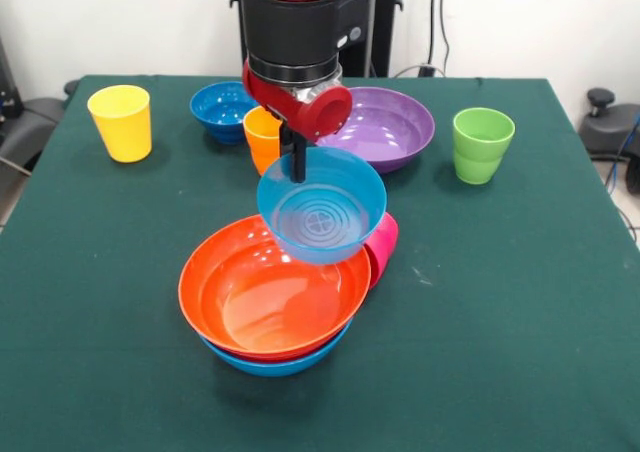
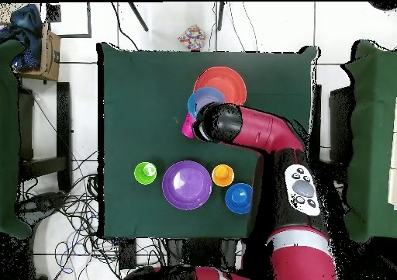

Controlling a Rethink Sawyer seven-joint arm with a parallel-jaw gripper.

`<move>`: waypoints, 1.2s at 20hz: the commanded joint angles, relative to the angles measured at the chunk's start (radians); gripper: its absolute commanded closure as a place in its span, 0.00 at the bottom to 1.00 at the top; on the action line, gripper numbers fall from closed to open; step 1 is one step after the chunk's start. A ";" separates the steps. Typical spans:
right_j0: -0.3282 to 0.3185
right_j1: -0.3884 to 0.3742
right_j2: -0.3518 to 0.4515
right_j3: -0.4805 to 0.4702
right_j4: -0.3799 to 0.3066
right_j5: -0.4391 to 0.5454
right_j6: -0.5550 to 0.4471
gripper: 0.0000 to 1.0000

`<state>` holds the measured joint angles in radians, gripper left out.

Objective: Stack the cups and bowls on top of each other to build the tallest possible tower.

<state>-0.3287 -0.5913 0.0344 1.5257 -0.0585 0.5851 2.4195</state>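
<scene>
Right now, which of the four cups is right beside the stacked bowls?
The magenta-pink cup, showing from behind the stacked bowls. The yellow cup, orange cup and green cup stand apart toward the robot's side.

From across the green cloth-covered worktop [image 1: 520, 322] we face the red and black robot arm [image 1: 295, 32], fairly close and angled down. From high overhead we look straight down, base at bottom. We see the worktop [image 2: 132, 91] in both.

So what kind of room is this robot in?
Probably a robot lab or workshop. The red arm stands at a green-covered table set with plastic bowls and cups, and loose cables sprawl over the tiled floor around it.
</scene>
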 commanded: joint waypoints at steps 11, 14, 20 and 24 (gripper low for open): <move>0.040 0.041 0.035 -0.152 -0.091 0.139 -0.086 1.00; 0.030 0.030 0.048 -0.159 -0.085 0.173 -0.102 1.00; 0.019 0.056 0.056 -0.197 -0.084 0.190 -0.102 1.00; 0.018 0.072 0.059 -0.241 -0.082 0.231 -0.103 1.00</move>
<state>-0.3115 -0.5887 0.0210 1.3666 -0.1034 0.6902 2.4195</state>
